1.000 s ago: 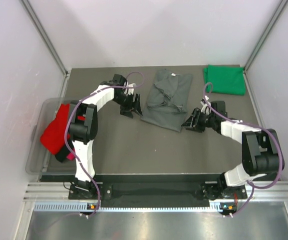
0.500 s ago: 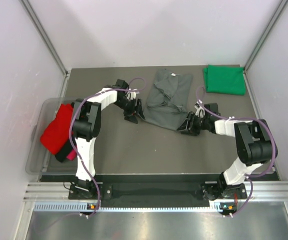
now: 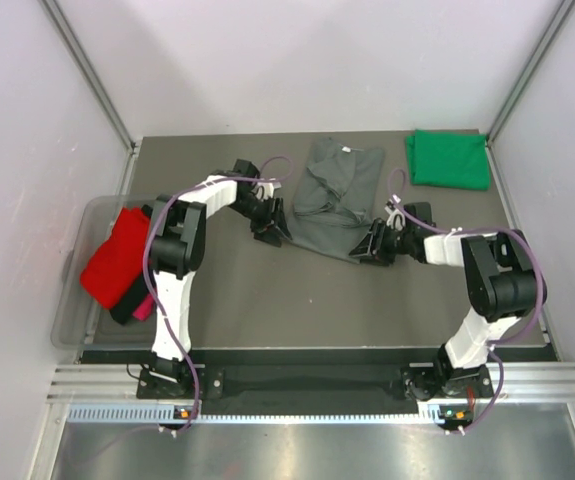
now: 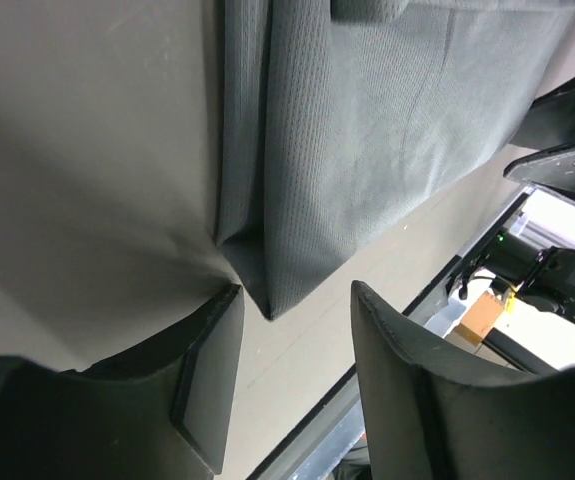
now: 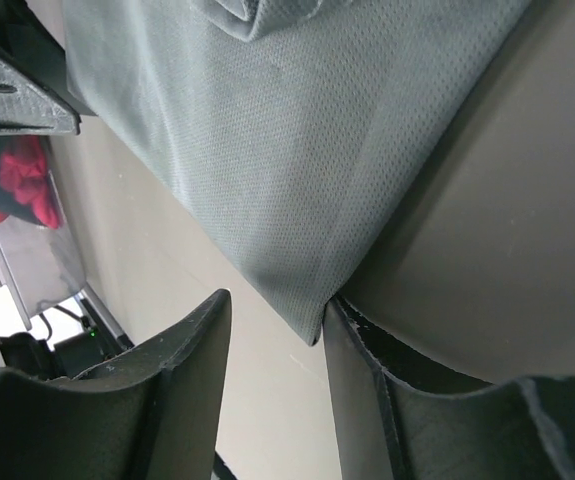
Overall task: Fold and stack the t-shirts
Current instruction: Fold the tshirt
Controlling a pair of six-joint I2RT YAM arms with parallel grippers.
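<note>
Left fingers (image 4: pixel 203 385): we log them parted, straddling the left hem corner of the dark grey t-shirt (image 4: pixel 367 130).
Right fingers (image 5: pixel 167 400): parted, straddling its right hem corner, one finger touching cloth.

Five t-shirts (image 3: pixel 332 195); one tub (image 3: pixel 75 322); two claws (image 3: pixel 269 228) (image 3: pixel 371 247).

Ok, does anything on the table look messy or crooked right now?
Yes. The dark grey t-shirt lies slanted to the edges of the table, its left half bunched into creases. The red t-shirt is heaped unfolded in the clear plastic tub. The green t-shirt at the far right corner looks neatly folded.
</note>
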